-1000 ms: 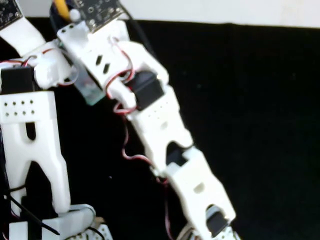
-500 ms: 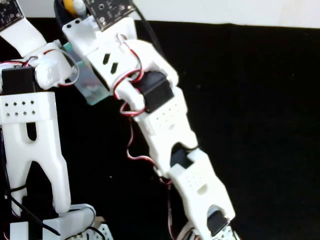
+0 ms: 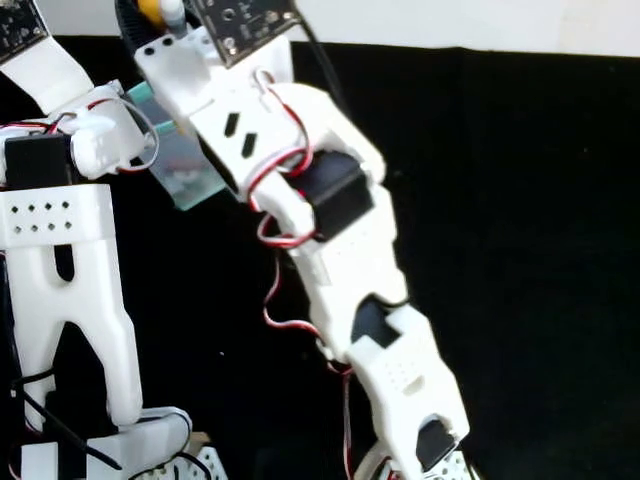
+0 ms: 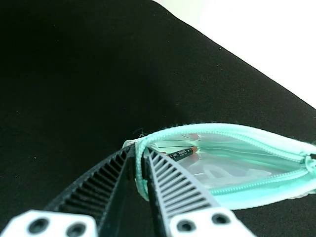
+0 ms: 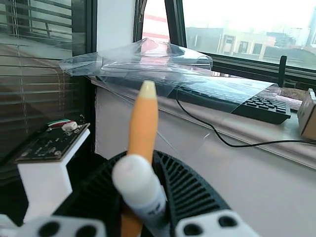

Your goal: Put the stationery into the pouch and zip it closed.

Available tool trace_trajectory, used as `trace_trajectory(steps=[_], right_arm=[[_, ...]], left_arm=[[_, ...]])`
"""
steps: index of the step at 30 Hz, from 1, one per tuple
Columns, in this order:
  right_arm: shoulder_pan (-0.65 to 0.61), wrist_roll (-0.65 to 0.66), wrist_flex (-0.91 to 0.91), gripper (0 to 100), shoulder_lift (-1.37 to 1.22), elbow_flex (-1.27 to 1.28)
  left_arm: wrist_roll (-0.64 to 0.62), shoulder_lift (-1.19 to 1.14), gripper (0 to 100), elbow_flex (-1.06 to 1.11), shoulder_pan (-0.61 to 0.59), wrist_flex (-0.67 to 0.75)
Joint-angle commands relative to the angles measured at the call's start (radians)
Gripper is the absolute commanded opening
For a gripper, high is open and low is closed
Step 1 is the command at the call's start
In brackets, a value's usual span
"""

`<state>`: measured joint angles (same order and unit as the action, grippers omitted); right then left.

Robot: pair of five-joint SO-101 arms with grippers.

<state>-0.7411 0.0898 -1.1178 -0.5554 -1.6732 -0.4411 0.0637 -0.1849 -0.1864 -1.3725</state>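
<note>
A clear pouch (image 4: 237, 168) with a mint-green zipper hangs with its mouth gaping; a dark pencil (image 4: 181, 153) and pale clear items lie inside. My left gripper (image 4: 139, 168) is shut on the zipper end of the pouch. From above, the pouch (image 3: 182, 168) hangs at the upper left between the two arms. My right gripper (image 5: 140, 190) is shut on an orange pen (image 5: 143, 123) and a white-capped pen (image 5: 140, 190), both pointing up. It stands high above the pouch at the far edge, right gripper (image 3: 160, 15).
Black cloth covers the table (image 3: 520, 250), with open room to the right of the arms. A white wall strip (image 3: 450, 20) runs along the far edge. The right arm's white links (image 3: 340, 240) cross the middle. A keyboard (image 5: 232, 98) lies on a window sill behind.
The right arm has swung a little right and farther away with the pens in its gripper. The left arm and the pouch have stayed in place.
</note>
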Motion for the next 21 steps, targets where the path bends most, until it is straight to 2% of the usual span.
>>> trace_trajectory(steps=[1,12,21], right_arm=[[0.015,-0.009,-0.013,0.5,0.073,-0.094],[0.013,-0.014,-0.054,0.5,0.036,-0.091],[-0.002,-0.063,0.015,0.5,-0.099,-0.096]], left_arm=[[-0.006,-0.047,1,0.015,0.024,-0.003],[-0.006,-0.048,1,0.016,0.024,-0.003],[-0.006,-0.048,1,0.015,0.030,-0.003]])
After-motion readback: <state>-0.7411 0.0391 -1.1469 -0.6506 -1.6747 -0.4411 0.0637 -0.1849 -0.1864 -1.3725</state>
